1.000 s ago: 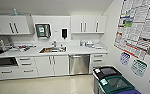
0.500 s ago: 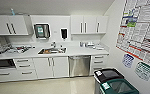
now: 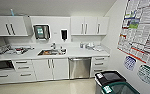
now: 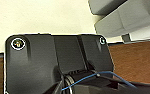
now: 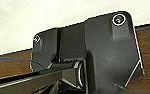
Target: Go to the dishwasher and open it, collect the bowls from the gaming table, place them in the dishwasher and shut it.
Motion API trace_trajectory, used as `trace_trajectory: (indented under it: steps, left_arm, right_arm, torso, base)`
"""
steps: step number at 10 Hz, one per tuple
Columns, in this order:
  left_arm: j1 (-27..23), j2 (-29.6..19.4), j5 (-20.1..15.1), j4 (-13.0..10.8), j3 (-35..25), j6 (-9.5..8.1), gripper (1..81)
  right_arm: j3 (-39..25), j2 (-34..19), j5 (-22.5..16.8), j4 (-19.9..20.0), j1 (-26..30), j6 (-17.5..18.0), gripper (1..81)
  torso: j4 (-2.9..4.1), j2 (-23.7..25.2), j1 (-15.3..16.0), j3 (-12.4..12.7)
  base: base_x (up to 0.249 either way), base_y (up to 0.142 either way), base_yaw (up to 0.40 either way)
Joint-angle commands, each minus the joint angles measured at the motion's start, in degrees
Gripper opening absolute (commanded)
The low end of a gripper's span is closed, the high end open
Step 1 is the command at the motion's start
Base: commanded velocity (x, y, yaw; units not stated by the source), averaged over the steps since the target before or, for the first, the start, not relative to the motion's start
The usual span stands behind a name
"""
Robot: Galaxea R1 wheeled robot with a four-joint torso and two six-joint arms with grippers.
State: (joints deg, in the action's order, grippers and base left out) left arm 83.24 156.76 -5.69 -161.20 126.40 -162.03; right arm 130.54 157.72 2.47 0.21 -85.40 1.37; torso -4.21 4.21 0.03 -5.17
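Small office kitchenette seen from the head camera, facing a white run of cabinets; stainless-steel dishwasher point(image 3: 79, 67) set under the worktop point(image 3: 73, 52) at about 5 o'clock from the picture's centre, door closed, long bar handle across its top edge; white double cabinet doors point(image 3: 50, 69) just beside it at 9 o'clock, a stack of white drawers point(image 3: 99, 65) just beside it at 3 o'clock; sink point(image 3: 49, 52) with a tap sunk into the worktop at 11 o'clock from the dishwasher; dark paper-towel dispenser point(image 3: 42, 31) and a smaller dark soap dispenser point(image 3: 64, 34) on the wall above the sink; white wall cabinets point(image 3: 89, 25) at 1 o'clock, more at 10 o'clock; dark built-in appliance point(image 3: 1, 65) low at 8 o'clock; two lidded bins point(image 3: 110, 77) at 4 o'clock, near the dishwasher but apart from it; posters point(image 3: 139, 32) covering the right-hand wall at 2 o'clock; pale floor point(image 3: 53, 87) at 6 o'clock.

Wrist cameras: dark robot plates over brown and pale surfaces; state of the fingers on either arm impossible to tell.
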Motion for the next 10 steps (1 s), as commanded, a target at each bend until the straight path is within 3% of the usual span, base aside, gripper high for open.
trace_trajectory:
  steps: [1,10]
  left_arm:
    - [-3.48,-0.83,-3.89,-3.80,-1.07,-2.98,81.1]
    - [-3.48,-0.74,-3.89,-3.80,-1.07,-2.98,81.1]
  right_arm:
    - [-0.65,-0.89,-2.74,-0.30,3.52,-0.13,81.1]
    - [-0.65,-0.72,-2.83,-0.21,3.60,-0.13,81.1]
  torso:
    - [0.00,0.00,0.00,0.00]
    - [0.00,-0.05,0.05,-0.02]
  base:
    - [0.092,0.000,0.000]
    - [0.094,0.000,0.000]
